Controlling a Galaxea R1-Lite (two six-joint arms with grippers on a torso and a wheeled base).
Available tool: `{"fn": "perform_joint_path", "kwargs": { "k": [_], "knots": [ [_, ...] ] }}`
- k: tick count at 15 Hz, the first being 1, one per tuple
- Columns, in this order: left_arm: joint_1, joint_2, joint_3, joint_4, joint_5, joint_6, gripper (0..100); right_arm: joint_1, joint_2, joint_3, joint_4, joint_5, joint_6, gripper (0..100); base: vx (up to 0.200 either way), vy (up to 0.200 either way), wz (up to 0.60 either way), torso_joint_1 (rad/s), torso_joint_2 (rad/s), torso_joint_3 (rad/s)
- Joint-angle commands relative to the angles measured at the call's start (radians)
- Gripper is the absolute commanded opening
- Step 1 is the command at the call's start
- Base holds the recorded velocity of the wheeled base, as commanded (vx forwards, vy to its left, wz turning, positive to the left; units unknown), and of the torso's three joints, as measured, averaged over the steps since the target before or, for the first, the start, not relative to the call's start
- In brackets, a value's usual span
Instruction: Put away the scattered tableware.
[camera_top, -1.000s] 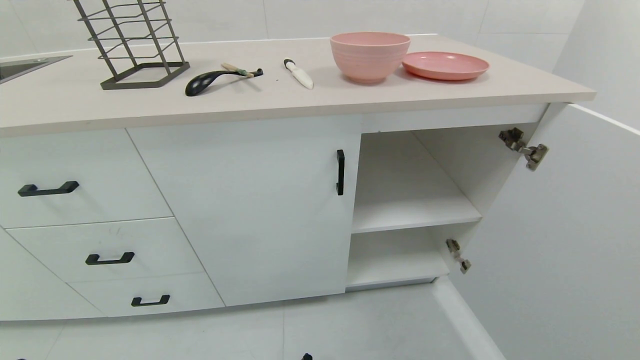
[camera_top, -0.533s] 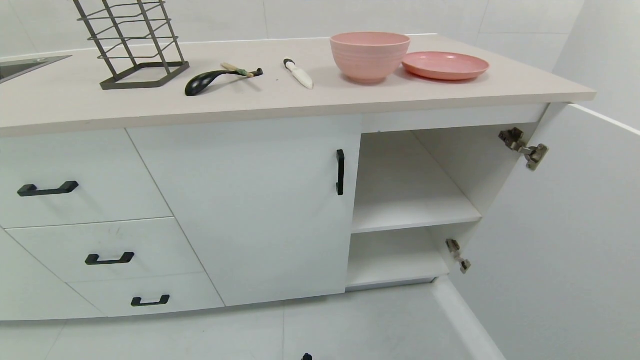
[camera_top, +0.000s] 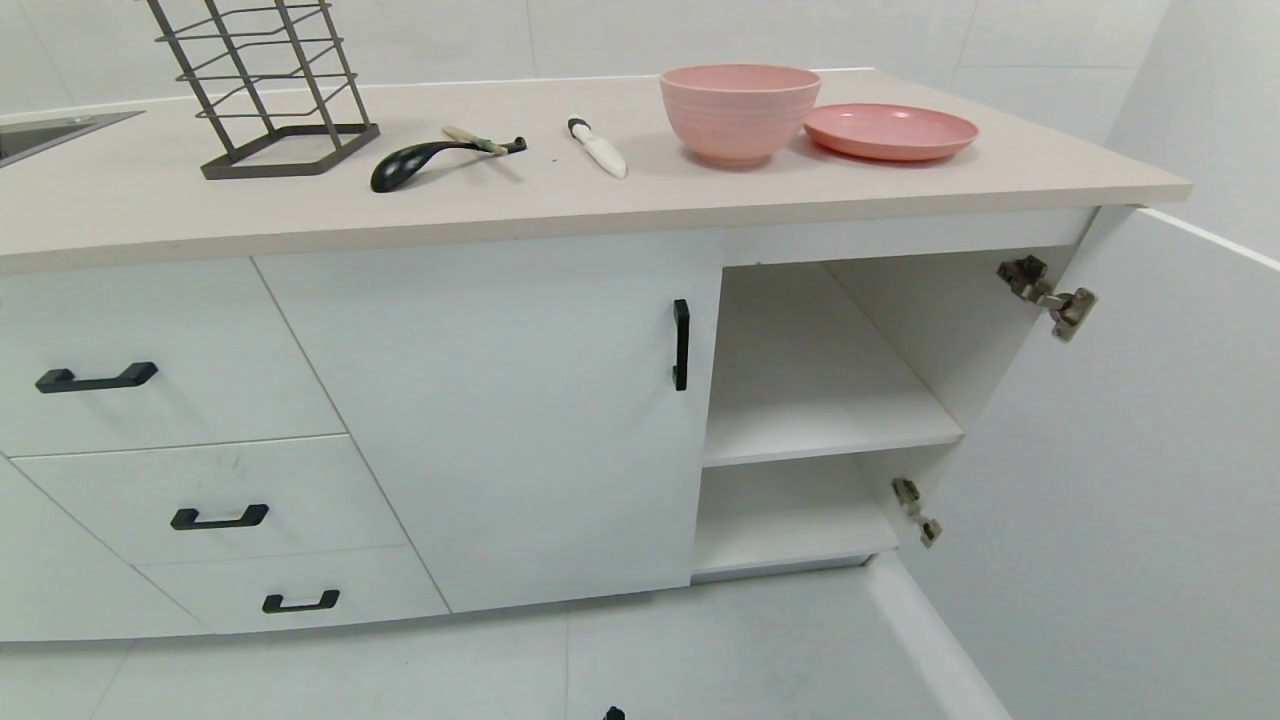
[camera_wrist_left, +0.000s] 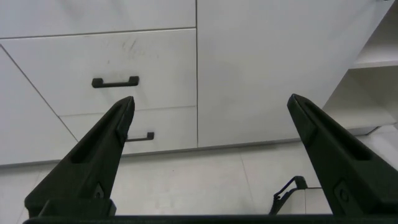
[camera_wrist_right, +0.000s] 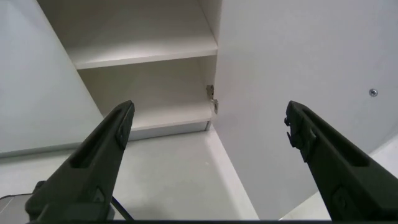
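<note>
On the beige countertop (camera_top: 600, 200) stand a pink bowl (camera_top: 739, 111) and, just right of it, a flat pink plate (camera_top: 890, 130). Left of the bowl lie a white-bladed knife (camera_top: 598, 148), a black spoon (camera_top: 425, 160) and a small wooden-handled utensil (camera_top: 475, 141) touching the spoon's handle. My left gripper (camera_wrist_left: 211, 106) hangs open low in front of the drawers (camera_wrist_left: 118, 68), with nothing between its fingers. My right gripper (camera_wrist_right: 208, 115) is open too, facing the open cabinet's shelves (camera_wrist_right: 149, 53).
A dark wire rack (camera_top: 270, 90) stands at the counter's back left, beside a sink corner (camera_top: 50, 130). The right cabinet door (camera_top: 1130, 450) is swung wide open, showing two bare shelves (camera_top: 830, 420). The left door (camera_top: 500, 410) is closed. White tiled floor (camera_top: 600, 660) lies below.
</note>
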Motion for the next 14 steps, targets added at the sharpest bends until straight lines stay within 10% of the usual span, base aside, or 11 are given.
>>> {"fn": "perform_joint_path", "kwargs": {
  "k": [1, 14],
  "knots": [
    [0.0, 0.004, 0.0, 0.0, 0.001, 0.0, 100, 0.0, 0.003, 0.0, 0.0, 0.001, 0.0, 100, 0.0, 0.0, 0.0, 0.0, 0.0, 0.0],
    [0.0, 0.004, 0.0, 0.0, 0.009, -0.014, 100, 0.001, 0.005, 0.0, 0.0, 0.001, 0.001, 100, 0.031, -0.092, 0.0, 0.003, 0.0, 0.001]
  ]
}}
